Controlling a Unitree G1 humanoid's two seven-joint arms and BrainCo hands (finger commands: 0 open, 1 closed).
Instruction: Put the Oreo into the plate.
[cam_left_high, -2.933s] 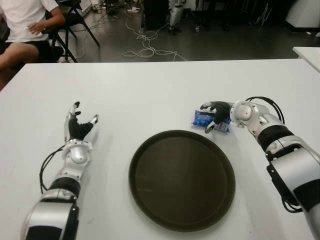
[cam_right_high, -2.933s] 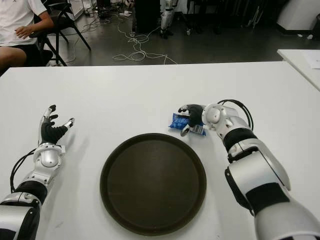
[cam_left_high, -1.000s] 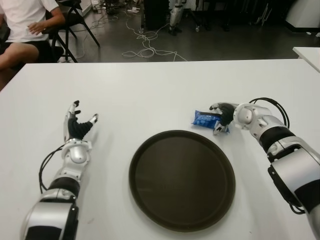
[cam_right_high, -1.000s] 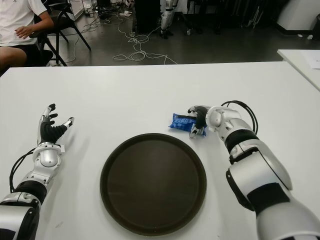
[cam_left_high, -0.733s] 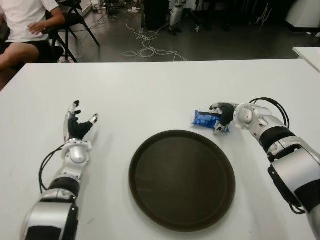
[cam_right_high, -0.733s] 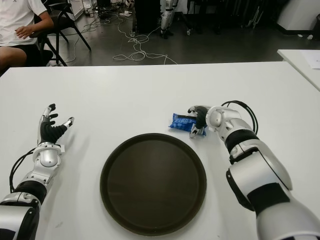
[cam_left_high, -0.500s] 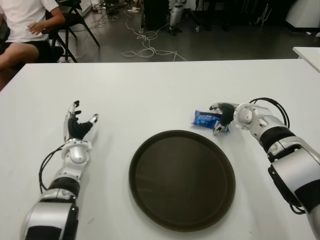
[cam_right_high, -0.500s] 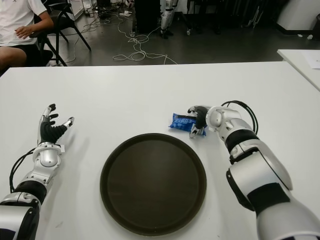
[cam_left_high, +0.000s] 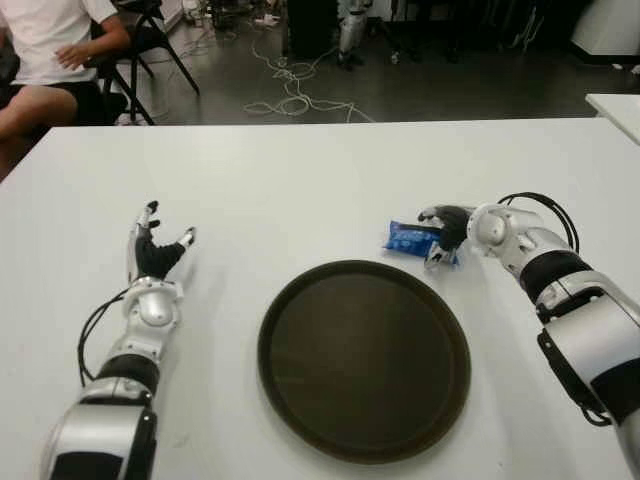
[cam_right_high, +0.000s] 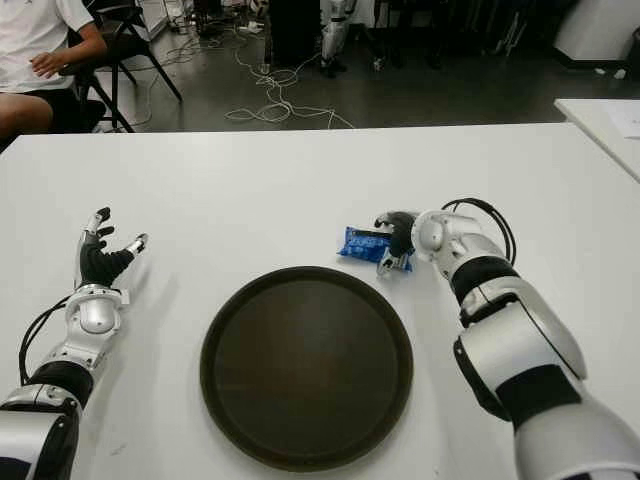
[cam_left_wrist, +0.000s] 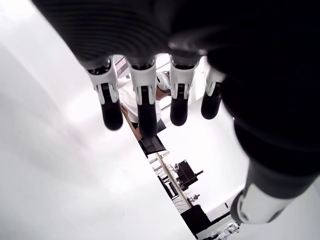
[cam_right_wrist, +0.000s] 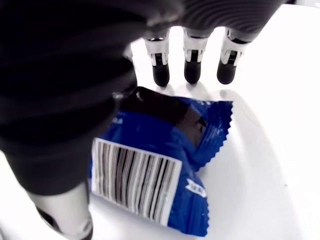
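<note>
The Oreo, a blue packet (cam_left_high: 408, 238) with a barcode on it, lies on the white table (cam_left_high: 300, 180) just beyond the far right rim of the dark round plate (cam_left_high: 364, 358). My right hand (cam_left_high: 440, 238) hovers over the packet's right end. In the right wrist view the packet (cam_right_wrist: 160, 150) sits under the palm, the fingers (cam_right_wrist: 192, 65) reach past it toward the table and the thumb stands beside it, not clamped on it. My left hand (cam_left_high: 155, 245) shows far left of the plate, fingers (cam_left_wrist: 142, 100) spread and holding nothing.
A person (cam_left_high: 50, 50) sits on a chair beyond the table's far left corner. Cables (cam_left_high: 290, 95) trail over the floor behind the table. A second white table's corner (cam_left_high: 615, 105) shows at the far right.
My right hand has drawn back to the right, uncovering more of the packet, then stayed almost still. The packet, the plate and my left hand have not visibly moved.
</note>
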